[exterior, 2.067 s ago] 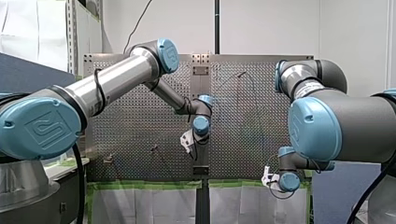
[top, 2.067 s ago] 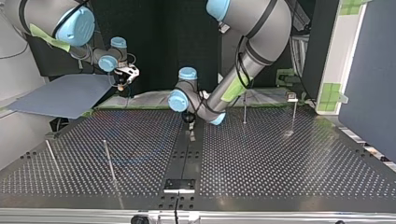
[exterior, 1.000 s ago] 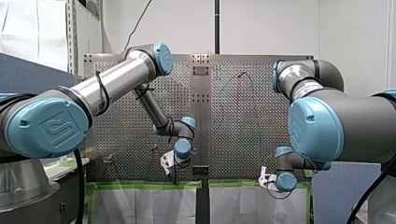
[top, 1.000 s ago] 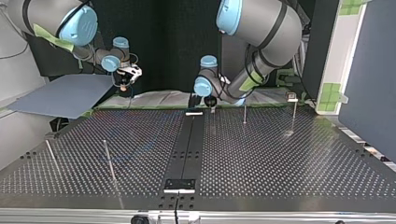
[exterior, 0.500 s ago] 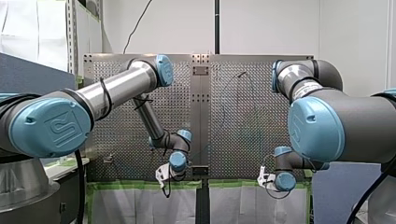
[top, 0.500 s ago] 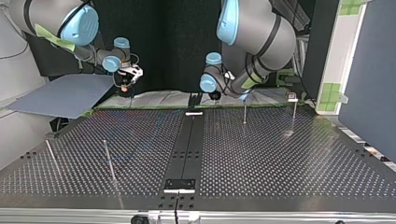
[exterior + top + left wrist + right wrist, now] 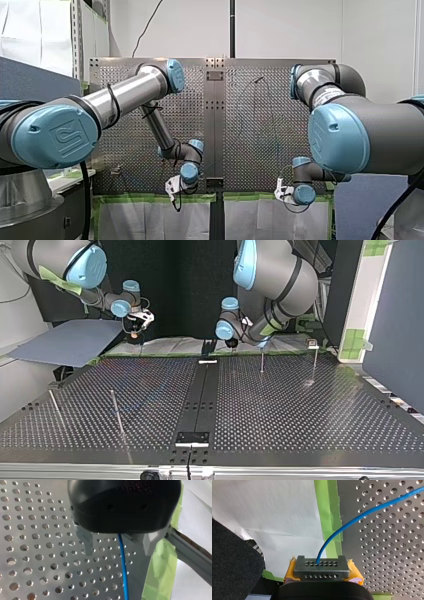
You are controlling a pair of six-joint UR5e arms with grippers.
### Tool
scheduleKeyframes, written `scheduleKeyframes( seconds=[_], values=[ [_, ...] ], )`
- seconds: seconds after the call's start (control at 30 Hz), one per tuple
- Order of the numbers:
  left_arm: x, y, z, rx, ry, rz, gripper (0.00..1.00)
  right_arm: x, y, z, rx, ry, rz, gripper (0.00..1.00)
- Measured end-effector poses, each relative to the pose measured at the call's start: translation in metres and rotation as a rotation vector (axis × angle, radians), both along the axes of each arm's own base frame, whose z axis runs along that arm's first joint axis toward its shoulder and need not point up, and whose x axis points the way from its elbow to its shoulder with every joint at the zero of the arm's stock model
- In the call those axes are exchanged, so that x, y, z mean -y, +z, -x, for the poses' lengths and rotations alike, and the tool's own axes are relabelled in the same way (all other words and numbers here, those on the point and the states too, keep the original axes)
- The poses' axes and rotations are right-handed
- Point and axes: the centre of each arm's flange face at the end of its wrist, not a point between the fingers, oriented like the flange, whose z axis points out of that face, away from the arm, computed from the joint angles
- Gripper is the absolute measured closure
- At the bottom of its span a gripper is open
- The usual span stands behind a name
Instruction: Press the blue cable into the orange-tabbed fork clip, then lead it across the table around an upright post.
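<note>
Got my left end effector (image 7: 118, 553) sitting low over the perforated table (image 7: 37, 555), right by the strip of green tape (image 7: 160, 577) along its edge, metal fingers (image 7: 87, 545) spread wide. Can see the blue cable (image 7: 123, 567) coming out from under the black body and running straight down the gap, roughly mid-way, touching neither finger as far as can be told. Over in the right wrist view, got my right end effector (image 7: 321, 566) closed on a grey metal block dotted with small holes, that same cable running into it, yellow pads bulging either side. Cable leaving the block, curving off over the tape and out across the table. Plain white sheet (image 7: 274, 517) ahead of it, on the other side of the tape. In the top view, spotting my left arm (image 7: 275, 275) at the view's right, wrist down at the far table edge near a thin upright post (image 7: 261, 360), and my right arm (image 7: 65, 260) at the view's left, wrist hanging off the table beside a blue-grey board (image 7: 70, 342). Only faint blue traces of cable on the table from there. Can't pick out the orange-tabbed clip, too small to tell. Branding-wise, just the embossed UR logo on the big blue joint cap (image 7: 57, 137) in the front view.
</note>
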Motion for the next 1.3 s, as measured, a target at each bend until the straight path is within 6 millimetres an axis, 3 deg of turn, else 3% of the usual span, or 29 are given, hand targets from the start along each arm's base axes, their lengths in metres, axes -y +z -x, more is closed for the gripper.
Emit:
scheduleKeyframes(
  seconds=[0.03,0.07,0.13,0.17,0.2,0.23,0.27,0.3,0.33,0.87,1.3],
  values=[
    [0.0,0.0,0.0,0.0,0.0,-0.001,0.14,0.0,0.0,0.0,0.0,0.0,0.0,1.0],
    [0.0,0.0,0.0,0.0,0.0,-0.002,0.14,0.0,0.0,-0.001,0.0,0.001,0.0,1.0],
    [0.0,0.0,0.001,-0.002,-0.002,-0.009,0.43,0.0,0.0,-0.001,0.0,0.002,0.0,1.0],
    [0.0,0.0,0.001,-0.005,-0.001,-0.015,0.43,-0.001,0.0,-0.001,0.0,0.002,0.0,1.0],
    [0.0,0.0,0.002,-0.009,0.001,-0.024,0.62,-0.001,0.0,-0.001,0.0,0.002,0.0,1.0],
    [-0.001,0.0,0.003,-0.013,0.005,-0.031,0.68,-0.001,0.0,-0.002,0.0,0.003,0.0,1.0],
    [-0.002,0.0,0.004,-0.017,0.009,-0.038,0.68,-0.001,0.0,-0.002,0.0,0.003,0.0,1.0],
    [-0.003,0.0,0.005,-0.024,0.016,-0.048,0.76,-0.001,0.0,-0.002,0.0,0.003,0.0,1.0],
    [-0.003,0.0,0.006,-0.029,0.021,-0.055,0.99,-0.001,0.0,-0.002,0.001,0.003,0.0,1.0],
    [-0.009,0.003,0.021,-0.057,0.115,-0.162,0.99,0.003,0.0,0.005,0.006,-0.011,0.003,1.0],
    [0.042,0.008,0.068,-0.019,0.108,-0.236,0.99,0.004,0.0,0.009,0.009,-0.018,0.003,1.0]
  ],
)
